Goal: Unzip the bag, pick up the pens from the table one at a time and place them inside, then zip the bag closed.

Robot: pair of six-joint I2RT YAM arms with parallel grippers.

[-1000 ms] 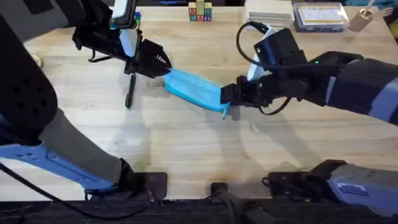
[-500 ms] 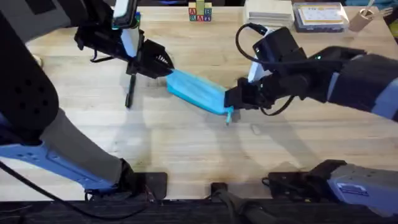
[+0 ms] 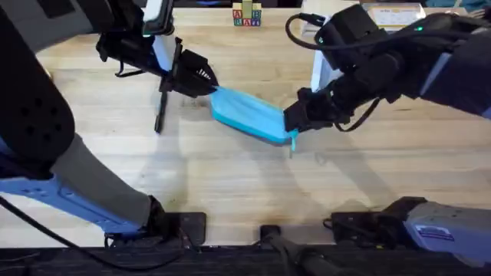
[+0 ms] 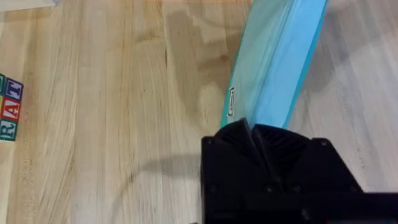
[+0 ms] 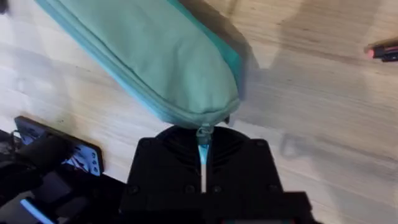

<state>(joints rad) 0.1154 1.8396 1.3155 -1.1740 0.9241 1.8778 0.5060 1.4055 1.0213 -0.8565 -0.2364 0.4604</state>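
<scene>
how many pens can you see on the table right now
2. A black pen lies on the table beside the left gripper. An orange-tipped pen shows at the right wrist view's edge. Others may be hidden under the arms.

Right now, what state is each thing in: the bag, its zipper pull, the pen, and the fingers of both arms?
bag: held at both ends between the two arms, tilted, looks zipped shut.
zipper pull: at the bag's end by the right gripper, pinched between its fingers.
black pen: lying flat on the table, untouched.
left gripper: fingers shut on the bag's other end.
</scene>
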